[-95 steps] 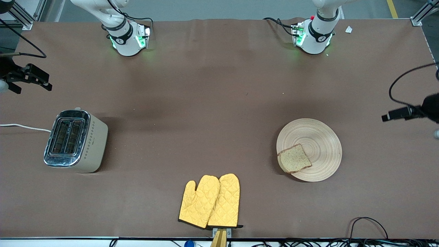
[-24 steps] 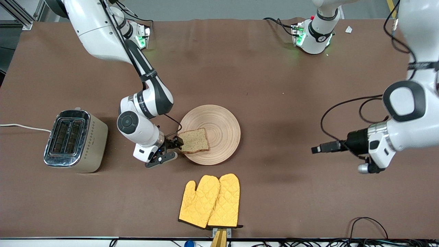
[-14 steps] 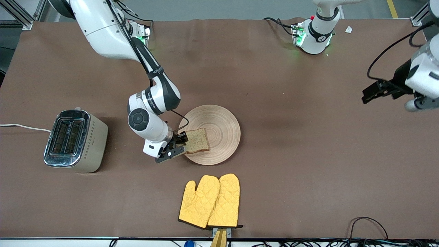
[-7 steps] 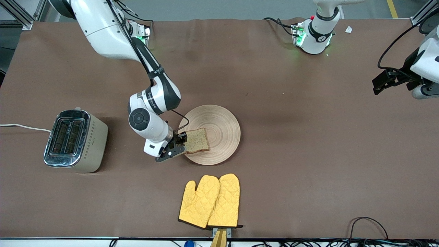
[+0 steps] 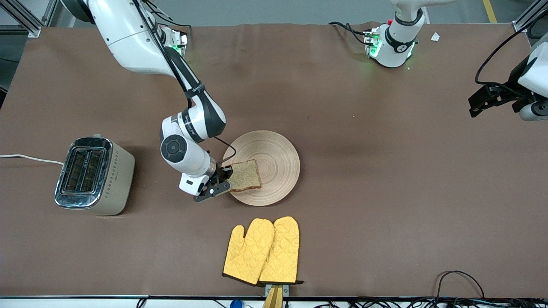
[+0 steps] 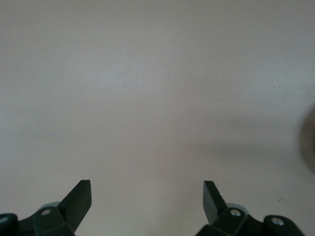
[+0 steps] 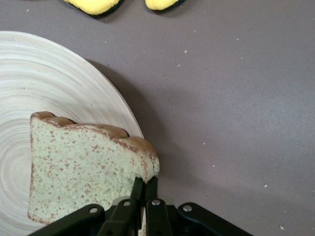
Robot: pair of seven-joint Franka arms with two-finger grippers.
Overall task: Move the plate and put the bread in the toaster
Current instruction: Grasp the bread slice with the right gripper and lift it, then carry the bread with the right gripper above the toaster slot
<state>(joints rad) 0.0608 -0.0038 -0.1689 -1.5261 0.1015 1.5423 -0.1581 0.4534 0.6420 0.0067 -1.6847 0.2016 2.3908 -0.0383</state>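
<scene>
At mid-table your right gripper point(image 5: 225, 179) is clamped on the brown speckled bread slice point(image 5: 245, 175) lying on the round beige wooden plate point(image 5: 274, 149); the cream two-slot toaster point(image 5: 93, 175) awaits, empty; the left gripper point(image 6: 146, 201) waits, fingers apart.

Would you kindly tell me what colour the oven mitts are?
The oven mitts are bright yellow with quilted diamond stitching and dark cuffs, clearest in the front view.

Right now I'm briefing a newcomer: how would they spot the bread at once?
Find the round, grooved, light wooden plate mid-table, farther from the camera than the yellow quilted oven mitts. On its toaster-side edge lies a brown speckled bread slice, pinched by the right gripper: the only food there.
</scene>
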